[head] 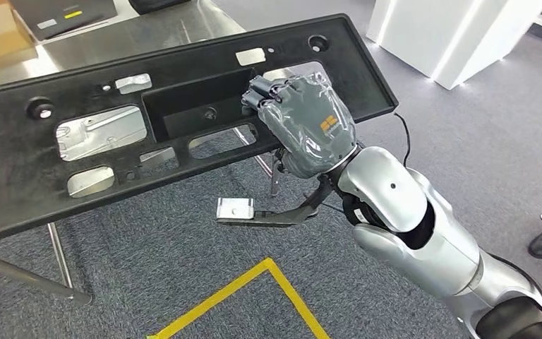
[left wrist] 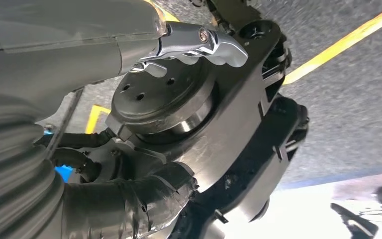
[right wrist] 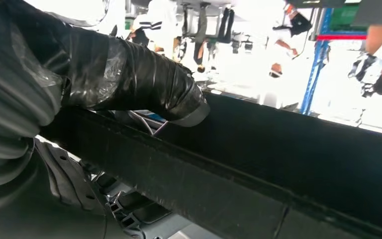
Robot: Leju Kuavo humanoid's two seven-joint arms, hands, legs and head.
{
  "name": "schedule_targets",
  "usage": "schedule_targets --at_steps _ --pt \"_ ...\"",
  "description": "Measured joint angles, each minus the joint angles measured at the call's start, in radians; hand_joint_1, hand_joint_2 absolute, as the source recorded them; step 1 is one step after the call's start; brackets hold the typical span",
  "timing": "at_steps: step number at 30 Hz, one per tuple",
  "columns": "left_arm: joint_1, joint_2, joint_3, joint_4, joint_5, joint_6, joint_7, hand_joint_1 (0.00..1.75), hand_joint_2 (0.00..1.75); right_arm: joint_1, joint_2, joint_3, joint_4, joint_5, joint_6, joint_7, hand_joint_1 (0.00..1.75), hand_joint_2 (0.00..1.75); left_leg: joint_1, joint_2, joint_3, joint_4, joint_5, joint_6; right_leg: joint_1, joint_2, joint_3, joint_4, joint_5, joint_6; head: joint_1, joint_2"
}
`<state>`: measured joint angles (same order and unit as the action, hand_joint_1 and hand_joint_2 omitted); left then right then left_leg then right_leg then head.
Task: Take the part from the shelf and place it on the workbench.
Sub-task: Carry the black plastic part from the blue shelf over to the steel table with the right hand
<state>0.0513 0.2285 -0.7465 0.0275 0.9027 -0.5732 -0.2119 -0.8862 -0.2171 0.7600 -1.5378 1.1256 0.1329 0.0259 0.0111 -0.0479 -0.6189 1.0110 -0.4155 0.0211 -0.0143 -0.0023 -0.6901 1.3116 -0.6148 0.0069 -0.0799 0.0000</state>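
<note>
Part (head: 183,120): long flat black plastic panel with cut-outs and a matte grainy face, held tilted in the air over the metal workbench (head: 148,32). Right hand (head: 303,123) grips its right portion, fingers curled over the recess edge. Left hand (left wrist: 54,199): finger state indeterminate.

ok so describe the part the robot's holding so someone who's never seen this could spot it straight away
Start at the metal workbench across the top of the head view; in front of it the right hand holds up a long black plastic panel. Its central rectangular recess and several cut-out windows set it apart from the plain bench and the grey carpet.
</note>
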Motion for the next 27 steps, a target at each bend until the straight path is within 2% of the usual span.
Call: schedule_targets --at_steps 1,2,4,6,8,9,10,12,13,14,15,16,17,19,20,21,23,24,26,27 --pt "0.000 0.000 0.000 0.000 -0.002 -0.002 0.000 0.00 1.75 -0.001 -0.001 0.000 0.004 -0.002 0.000 -0.001 1.75 1.75 0.000 -0.015 0.001 0.003 -0.001 -0.001 -0.001 0.003 0.006 -0.027 0.031 -0.001 0.000 0.000" --pt "0.000 0.000 0.000 0.000 -0.003 -0.006 0.000 0.00 1.75 -0.003 -0.002 0.000 0.008 -0.005 0.000 -0.003 1.75 1.75 0.000 -0.030 0.001 0.007 -0.003 -0.003 -0.002 0.013 0.025 -0.082 0.072 -0.003 0.000 0.000" --pt "0.000 0.002 0.000 0.000 -0.003 -0.014 0.001 0.00 1.75 -0.007 -0.002 0.000 0.015 -0.011 0.000 -0.007 1.75 1.75 0.000 -0.057 -0.006 0.018 -0.007 -0.010 -0.009 0.067 0.069 -0.197 0.129 -0.007 0.000 0.000" --pt "-0.002 0.005 0.000 0.000 -0.004 -0.023 0.001 0.00 1.75 -0.009 -0.003 0.000 0.022 -0.015 0.000 -0.009 1.75 1.75 0.003 -0.082 -0.020 0.023 -0.005 -0.021 -0.009 0.102 0.084 -0.240 0.135 -0.008 0.000 0.000" --pt "0.000 0.009 0.000 0.000 -0.004 -0.030 0.003 0.00 1.75 -0.012 -0.002 0.000 0.029 -0.019 0.000 -0.009 1.75 1.75 0.010 -0.105 -0.029 0.019 0.001 -0.035 -0.007 0.079 0.087 -0.249 0.138 -0.014 0.000 0.000" --pt "0.003 0.010 0.000 0.000 -0.005 -0.033 0.004 0.00 1.75 -0.014 -0.001 0.000 0.032 -0.021 0.000 -0.010 1.75 1.75 0.009 -0.095 -0.033 0.023 -0.001 -0.040 -0.009 0.065 0.091 -0.256 0.141 -0.020 -0.001 0.000" --pt "0.004 0.012 0.000 0.000 -0.005 -0.035 0.004 0.00 1.75 -0.016 0.000 0.000 0.035 -0.023 0.000 -0.010 1.75 1.75 0.007 -0.069 -0.043 0.043 -0.011 -0.046 -0.011 0.050 0.096 -0.263 0.143 -0.026 -0.004 0.000" --pt "0.002 0.015 -0.001 0.000 -0.005 -0.038 0.005 0.00 1.75 -0.019 0.002 0.001 0.039 -0.025 -0.001 -0.010 1.75 1.75 0.004 0.004 -0.088 0.138 -0.056 -0.055 -0.009 0.018 0.106 -0.271 0.143 -0.035 -0.010 0.000" --pt "-0.001 0.017 -0.001 0.000 -0.005 -0.039 0.005 0.00 1.75 -0.019 0.002 0.001 0.042 -0.025 -0.001 -0.011 1.75 1.75 0.006 0.025 -0.120 0.201 -0.082 -0.059 -0.007 0.001 0.109 -0.271 0.141 -0.037 -0.011 0.000" --pt "-0.003 0.018 -0.001 0.000 -0.005 -0.039 0.005 0.00 1.75 -0.018 0.002 0.002 0.046 -0.026 0.000 -0.012 1.75 1.75 0.008 0.036 -0.146 0.251 -0.097 -0.061 -0.005 -0.015 0.111 -0.271 0.139 -0.039 -0.011 0.000" --pt "-0.003 0.019 -0.001 0.000 -0.005 -0.040 0.005 0.00 1.75 -0.017 0.002 0.004 0.050 -0.026 0.000 -0.013 1.75 1.75 0.010 0.041 -0.158 0.273 -0.097 -0.063 -0.003 -0.032 0.112 -0.270 0.136 -0.039 -0.011 0.000" --pt "-0.002 0.019 -0.001 0.000 -0.005 -0.041 0.005 0.00 1.75 -0.017 0.002 0.006 0.054 -0.026 0.000 -0.014 1.75 1.75 0.011 0.045 -0.149 0.255 -0.079 -0.063 -0.002 -0.046 0.115 -0.270 0.132 -0.038 -0.011 0.000" --pt "0.000 0.020 -0.001 0.000 -0.005 -0.042 0.006 0.00 1.75 -0.017 0.002 0.008 0.057 -0.027 0.000 -0.014 1.75 1.75 0.011 0.053 -0.120 0.202 -0.048 -0.061 -0.001 -0.060 0.118 -0.269 0.129 -0.037 -0.011 0.000" --pt "0.002 0.023 -0.001 0.000 -0.005 -0.042 0.006 0.00 1.75 -0.018 0.002 0.010 0.059 -0.027 0.000 -0.014 1.75 1.75 0.003 0.094 -0.048 0.069 -0.001 -0.050 0.002 -0.085 0.127 -0.270 0.121 -0.031 -0.011 0.000" --pt "0.001 0.025 -0.001 0.000 -0.005 -0.042 0.007 0.00 1.75 -0.019 0.002 0.012 0.060 -0.027 0.000 -0.014 1.75 1.75 -0.003 0.110 -0.026 0.028 0.009 -0.042 0.005 -0.095 0.131 -0.271 0.118 -0.027 -0.011 0.000" --pt "0.001 0.026 -0.001 0.000 -0.005 -0.043 0.007 0.00 1.75 -0.020 0.002 0.013 0.061 -0.027 0.000 -0.014 1.75 1.75 -0.007 0.117 -0.019 0.012 0.008 -0.035 0.007 -0.105 0.133 -0.273 0.116 -0.023 -0.011 0.000" --pt "0.003 0.027 -0.001 0.000 -0.005 -0.045 0.007 0.00 1.75 -0.021 0.003 0.016 0.063 -0.028 0.000 -0.014 1.75 1.75 -0.010 0.096 -0.019 0.009 0.010 -0.024 0.011 -0.125 0.139 -0.277 0.113 -0.013 -0.010 0.000" --pt "0.006 0.027 -0.001 0.000 -0.006 -0.046 0.008 0.00 1.75 -0.021 0.003 0.017 0.064 -0.029 0.000 -0.014 1.75 1.75 -0.007 0.084 -0.016 0.003 0.011 -0.019 0.010 -0.123 0.142 -0.275 0.107 -0.008 -0.010 0.000" --pt "0.009 0.027 -0.001 0.000 -0.007 -0.049 0.008 0.00 1.75 -0.024 0.003 0.017 0.067 -0.030 0.000 -0.015 1.75 1.75 -0.001 0.062 -0.007 -0.009 0.015 -0.011 0.006 -0.079 0.127 -0.231 0.076 0.000 -0.009 0.000" --pt "0.007 0.027 -0.001 0.000 -0.007 -0.050 0.008 0.00 1.75 -0.025 0.003 0.018 0.068 -0.031 0.000 -0.015 1.75 1.75 0.001 0.051 -0.005 -0.012 0.016 -0.007 0.002 -0.046 0.101 -0.177 0.049 0.002 -0.009 0.000"
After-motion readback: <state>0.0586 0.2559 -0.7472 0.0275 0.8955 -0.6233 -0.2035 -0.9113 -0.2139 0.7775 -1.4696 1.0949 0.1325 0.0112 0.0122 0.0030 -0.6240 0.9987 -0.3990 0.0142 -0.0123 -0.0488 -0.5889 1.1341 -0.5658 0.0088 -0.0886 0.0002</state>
